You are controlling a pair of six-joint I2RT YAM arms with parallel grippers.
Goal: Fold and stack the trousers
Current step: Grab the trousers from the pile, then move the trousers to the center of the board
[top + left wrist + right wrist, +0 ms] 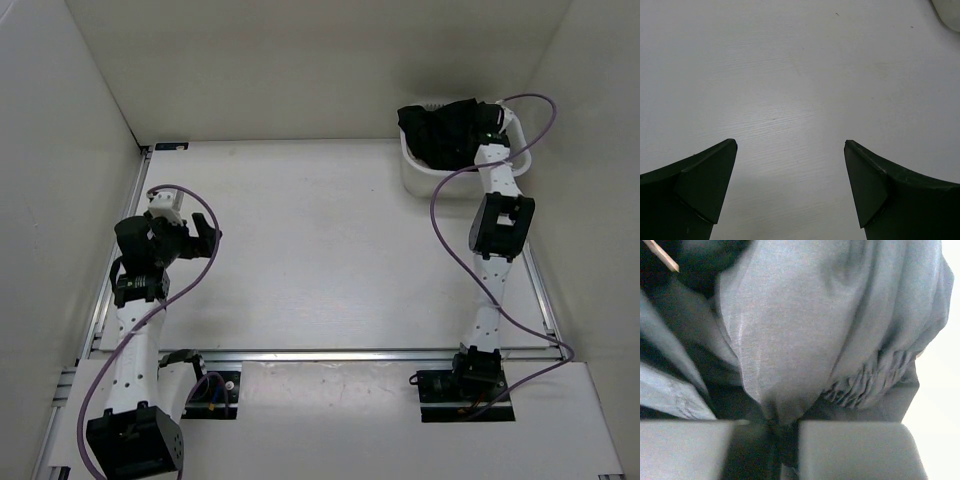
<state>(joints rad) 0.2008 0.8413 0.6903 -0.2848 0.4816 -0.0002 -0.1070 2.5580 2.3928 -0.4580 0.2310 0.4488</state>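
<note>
Dark trousers (445, 128) lie bunched in a white basket (420, 178) at the back right of the table. My right gripper (487, 128) is down in the basket, shut on a fold of the trousers (790, 340); the wrist view shows grey-looking cloth with an elastic waistband pinched between the fingers (850, 445). My left gripper (190, 232) hovers over the left side of the table, open and empty; its fingers (700, 185) stand wide apart over bare white table.
White walls enclose the table on the left, back and right. A metal rail (350, 354) runs along the near edge by the arm bases. Purple cables (450, 200) loop from both arms. The basket's corner (947, 12) shows in the left wrist view.
</note>
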